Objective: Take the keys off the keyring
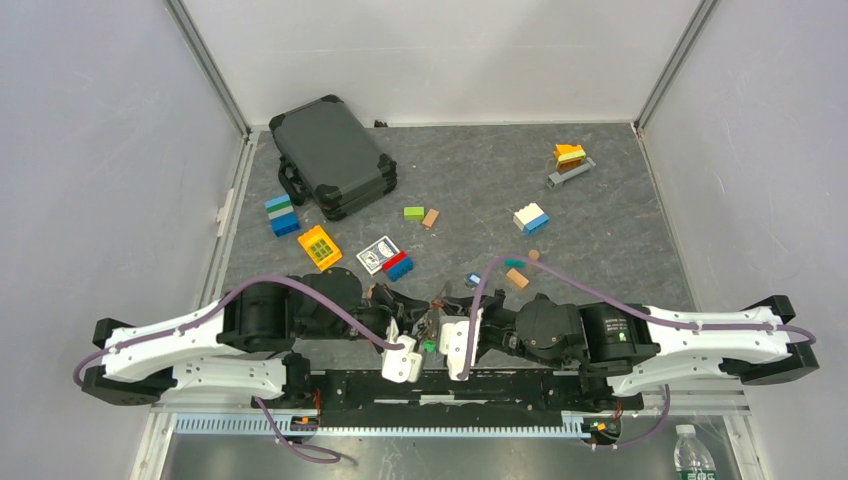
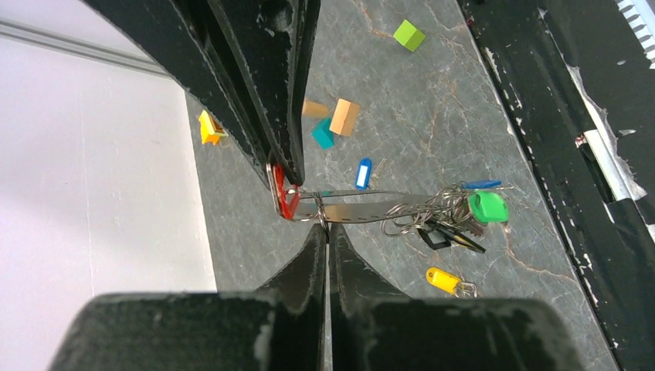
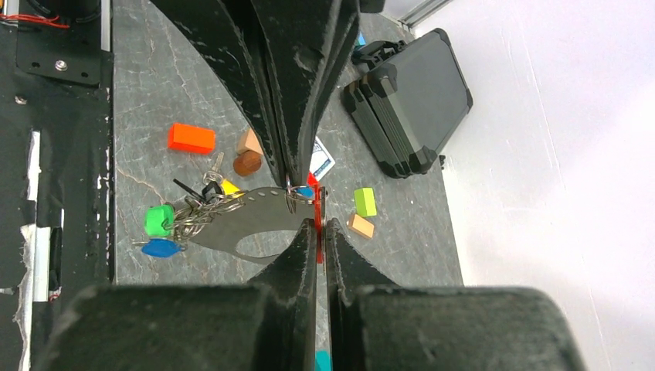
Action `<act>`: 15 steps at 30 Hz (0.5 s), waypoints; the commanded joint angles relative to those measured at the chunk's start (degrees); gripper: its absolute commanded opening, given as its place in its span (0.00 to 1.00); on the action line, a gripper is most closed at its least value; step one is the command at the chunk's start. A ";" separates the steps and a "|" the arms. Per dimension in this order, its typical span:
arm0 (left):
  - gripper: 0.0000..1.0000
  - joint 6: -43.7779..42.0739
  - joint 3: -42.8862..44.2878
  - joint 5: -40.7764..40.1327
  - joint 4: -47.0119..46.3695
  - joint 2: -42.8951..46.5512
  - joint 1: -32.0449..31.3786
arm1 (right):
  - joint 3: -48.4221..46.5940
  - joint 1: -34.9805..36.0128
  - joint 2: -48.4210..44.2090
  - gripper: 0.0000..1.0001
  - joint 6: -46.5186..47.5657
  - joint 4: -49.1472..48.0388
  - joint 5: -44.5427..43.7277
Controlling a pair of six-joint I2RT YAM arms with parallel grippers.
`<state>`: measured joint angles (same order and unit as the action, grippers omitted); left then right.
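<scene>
The keyring is a grey metal loop held well above the table between both grippers, also in the right wrist view. My left gripper is shut on a small wire ring at its end. My right gripper is shut on the red key, and its fingers come in from the side onto that red key. Green, blue and black keys bunch at the keyring's far end. A yellow key and a blue one lie loose on the table. In the top view both grippers meet at the near edge.
A black case lies at the back left. A card box, a yellow plate and loose bricks are scattered over the mat. The black base rail runs just in front of the grippers. A bottle stands off the table, bottom right.
</scene>
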<state>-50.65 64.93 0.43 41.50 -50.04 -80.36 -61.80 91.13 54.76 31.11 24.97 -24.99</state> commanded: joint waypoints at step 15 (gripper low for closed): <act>0.02 -2.23 0.64 1.58 -0.89 2.15 -0.15 | 2.55 -0.08 -4.70 0.03 -3.55 -4.41 -5.51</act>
<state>-50.68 64.93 0.30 40.27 -48.90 -80.34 -60.01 91.13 52.12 28.86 24.10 -27.22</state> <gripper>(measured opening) 0.043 0.068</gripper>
